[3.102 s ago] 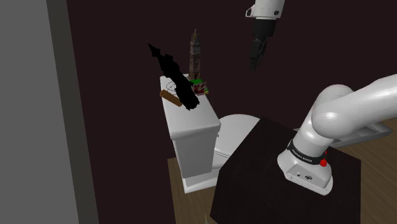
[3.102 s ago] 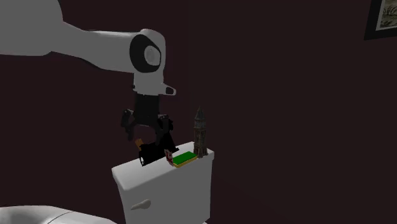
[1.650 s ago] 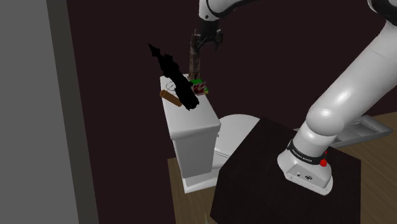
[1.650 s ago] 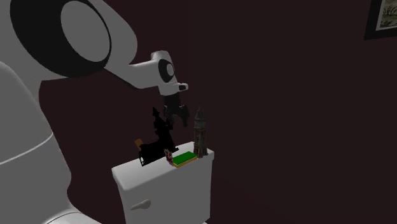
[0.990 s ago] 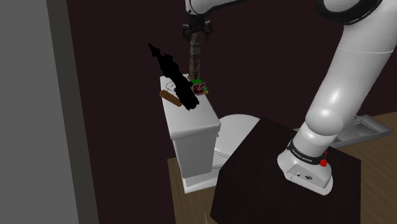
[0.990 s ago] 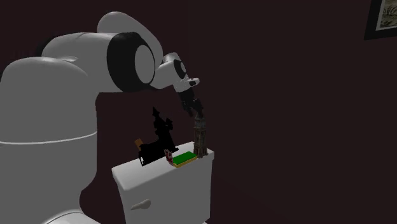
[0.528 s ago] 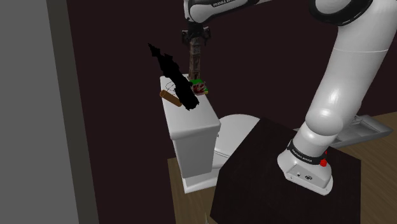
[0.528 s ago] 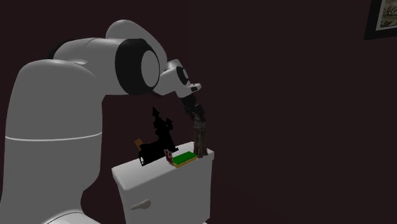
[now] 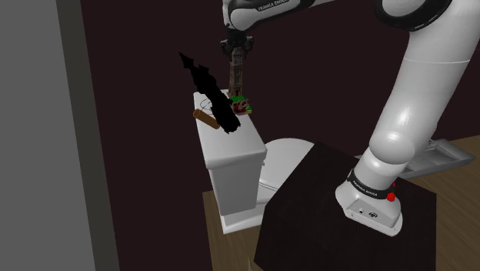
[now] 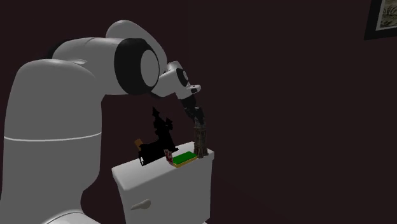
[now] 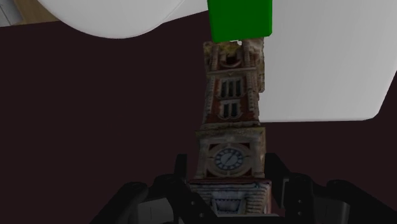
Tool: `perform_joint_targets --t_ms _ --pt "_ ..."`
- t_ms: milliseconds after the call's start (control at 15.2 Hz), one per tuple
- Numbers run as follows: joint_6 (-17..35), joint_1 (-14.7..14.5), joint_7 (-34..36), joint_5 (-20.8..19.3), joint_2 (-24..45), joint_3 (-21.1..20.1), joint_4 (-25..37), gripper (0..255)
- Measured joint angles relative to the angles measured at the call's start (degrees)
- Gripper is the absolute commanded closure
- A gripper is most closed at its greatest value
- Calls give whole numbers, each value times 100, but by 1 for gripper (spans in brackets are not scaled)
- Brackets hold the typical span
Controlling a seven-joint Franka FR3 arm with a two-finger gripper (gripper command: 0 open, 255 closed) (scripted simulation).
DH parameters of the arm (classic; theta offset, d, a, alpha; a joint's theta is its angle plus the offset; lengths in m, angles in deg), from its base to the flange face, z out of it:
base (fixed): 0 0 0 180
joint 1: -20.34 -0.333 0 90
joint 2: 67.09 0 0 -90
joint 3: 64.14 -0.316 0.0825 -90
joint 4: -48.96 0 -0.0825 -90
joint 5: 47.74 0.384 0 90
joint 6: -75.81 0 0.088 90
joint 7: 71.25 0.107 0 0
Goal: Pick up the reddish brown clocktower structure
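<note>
Currently the black two-finger gripper (image 9: 235, 51) sits at the top of the reddish-brown clocktower model (image 9: 237, 78), reaching down from the white arm overhead. In the wrist view the fingers (image 11: 280, 177) flank the tower (image 11: 229, 127) just above its clock face and press against its two sides, so the gripper (image 11: 230, 170) is pinching the upper part of the model.

The tower stands upright on the lid of a white toilet tank (image 9: 233, 148), at the far end of the lid close to the dark maroon wall (image 9: 146, 46). In the second exterior view the tower (image 10: 200, 142) is at the tank's (image 10: 162, 186) rear corner on that view's right, with the gripper (image 10: 195, 117) on its spire.

A flat green block (image 10: 184, 158) lies on the lid just beside the tower's base — the wrist view shows the same block (image 11: 240, 19) next to the foot of the model. A jagged all-black shape (image 9: 209, 94) rises from the lid on the shoulder view's left of the tower, near it but apart, and a short brown stick (image 9: 204, 117) lies at that shape's foot.

Below the tank, a white toilet bowl (image 9: 286, 154) meets the dark box stand (image 9: 323, 223) on which the arm is mounted. A framed picture (image 10: 382, 16) hangs at the second exterior view's upper right.
</note>
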Motion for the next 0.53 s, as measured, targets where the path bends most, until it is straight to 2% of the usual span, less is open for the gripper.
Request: perform_joint_targets --t_ms 264,528 --pt "-2 -2 5 -5 7 0 9 255" --pt "-214 -21 -70 35 12 -15 222 255"
